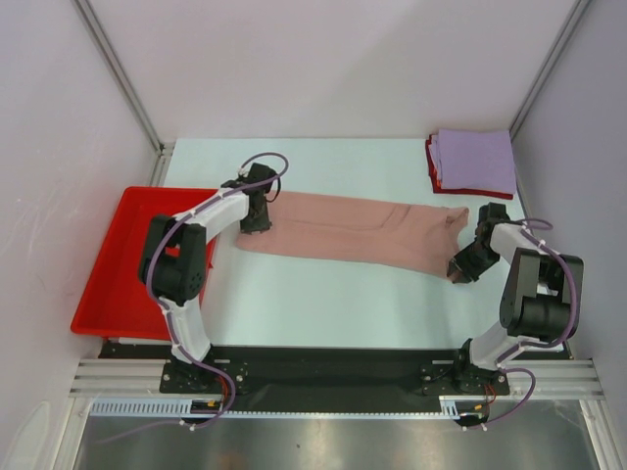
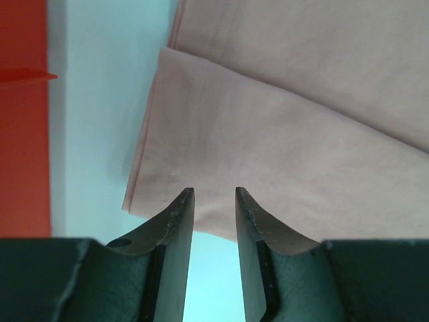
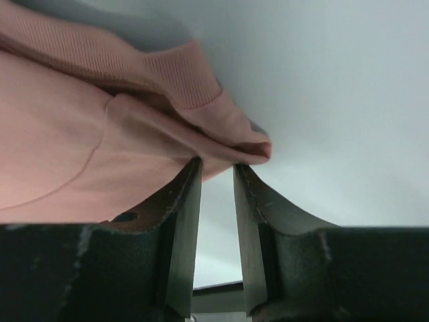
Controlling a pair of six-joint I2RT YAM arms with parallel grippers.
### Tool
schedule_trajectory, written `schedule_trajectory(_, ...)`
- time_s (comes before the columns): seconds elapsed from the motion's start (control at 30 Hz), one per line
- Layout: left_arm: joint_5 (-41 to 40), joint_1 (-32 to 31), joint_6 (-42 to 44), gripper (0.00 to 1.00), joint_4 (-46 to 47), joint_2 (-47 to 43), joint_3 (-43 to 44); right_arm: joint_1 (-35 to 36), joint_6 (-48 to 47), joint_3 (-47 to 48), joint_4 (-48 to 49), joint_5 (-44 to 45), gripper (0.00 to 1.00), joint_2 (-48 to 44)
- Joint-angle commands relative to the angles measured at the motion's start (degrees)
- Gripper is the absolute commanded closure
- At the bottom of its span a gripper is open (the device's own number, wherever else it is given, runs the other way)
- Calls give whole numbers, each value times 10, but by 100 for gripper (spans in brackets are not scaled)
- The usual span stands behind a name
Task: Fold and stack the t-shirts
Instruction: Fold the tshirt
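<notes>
Top external: the dusty-pink t-shirt (image 1: 362, 233) is being shown as a long strip across the desk (image 1: 343, 313), spanning between the two arms. The lavender tee (image 1: 477, 160) is sitting folded on the red tee (image 1: 432, 171) at the far right corner.

Judged step: the strip ends are being taken up for the crosswise fold. To do it well:
- all layers at each end should be pinched close to the edge
- both ends should be lifted together and level
- the strip should be kept taut so no slack is dragged
- one end should then be laid square on the other

At the strip's left end the left end effector (image 1: 257, 223) is being held narrowly parted. In the left wrist view its tips are sitting at the hem (image 2: 167, 168), bare desk is showing in the gap, and nothing is being clamped.

At the collar end (image 3: 194, 87) the right end effector (image 1: 462, 264) is being held with a similar narrow gap. Bunched cloth is lying against its tips, but it is not being pinched.
</notes>
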Motion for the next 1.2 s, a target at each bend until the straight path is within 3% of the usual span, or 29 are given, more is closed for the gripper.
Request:
schedule_trajectory(0.0, 11, 11, -1, 64, 24, -24, -8, -14, 35, -24, 0, 40, 68, -12)
schedule_trajectory(0.27, 32, 11, 8, 63, 22, -67, 0, 1, -4, 54, -31, 44, 67, -62)
schedule_trajectory(0.43, 61, 11, 11, 62, 34, -67, 7, 3, -70, 124, 16, 24, 54, -51)
schedule_trajectory(0.53, 80, 6, 11, 62, 42, -63, 7, 3, -104, 174, 56, -25, 50, 1)
schedule_trajectory(0.6, 84, 3, 13, 62, 44, -60, 4, 4, -110, 202, 75, -49, 54, 51)
schedule_trajectory(0.83, 88, 0, 13, 63, 57, -70, -27, 15, -77, 299, 113, -128, 96, 150)
schedule_trajectory(1.17, 87, 1, 25, 63, 53, -55, -13, -4, -75, 239, 150, -95, 100, 191)
